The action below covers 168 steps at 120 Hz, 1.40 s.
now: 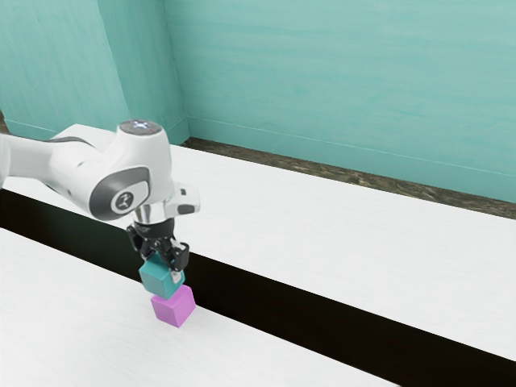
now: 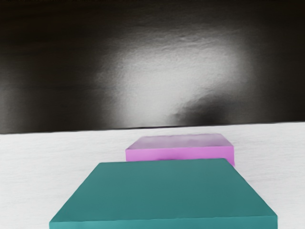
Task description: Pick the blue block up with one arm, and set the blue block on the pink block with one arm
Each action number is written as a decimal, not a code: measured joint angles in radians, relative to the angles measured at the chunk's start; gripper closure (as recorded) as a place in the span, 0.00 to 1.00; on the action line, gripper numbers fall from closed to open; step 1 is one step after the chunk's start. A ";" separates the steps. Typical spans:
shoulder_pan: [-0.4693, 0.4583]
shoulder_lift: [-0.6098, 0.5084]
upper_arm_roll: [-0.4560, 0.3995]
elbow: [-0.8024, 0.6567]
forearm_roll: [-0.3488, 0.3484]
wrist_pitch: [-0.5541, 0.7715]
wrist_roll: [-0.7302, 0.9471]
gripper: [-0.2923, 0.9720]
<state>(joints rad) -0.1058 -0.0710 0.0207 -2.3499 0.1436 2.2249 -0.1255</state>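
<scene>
No legible text -- arm joint emblem unreadable.

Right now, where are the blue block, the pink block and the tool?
blue block (image 2: 164, 191): wrist view, on its top face.
pink block (image 1: 171, 310): exterior view, on its camera-facing side.
tool (image 1: 164, 260): exterior view, midway between its fingertips, which clamp the blue block.

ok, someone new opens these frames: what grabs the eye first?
First the black gripper, shut on the blue block, which looks teal and hangs slightly tilted right over the pink block; whether the two touch I cannot tell. Next the dark band cutting across the white table, just behind the blocks.
</scene>
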 joint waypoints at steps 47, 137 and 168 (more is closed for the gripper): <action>0.000 0.017 -0.001 0.000 -0.001 0.032 0.003 0.55; -0.001 0.009 -0.015 -0.033 -0.004 0.052 -0.024 0.55; -0.001 0.019 -0.015 -0.033 -0.005 0.063 -0.027 0.46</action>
<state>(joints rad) -0.1073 -0.0523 0.0059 -2.3827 0.1389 2.2882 -0.1529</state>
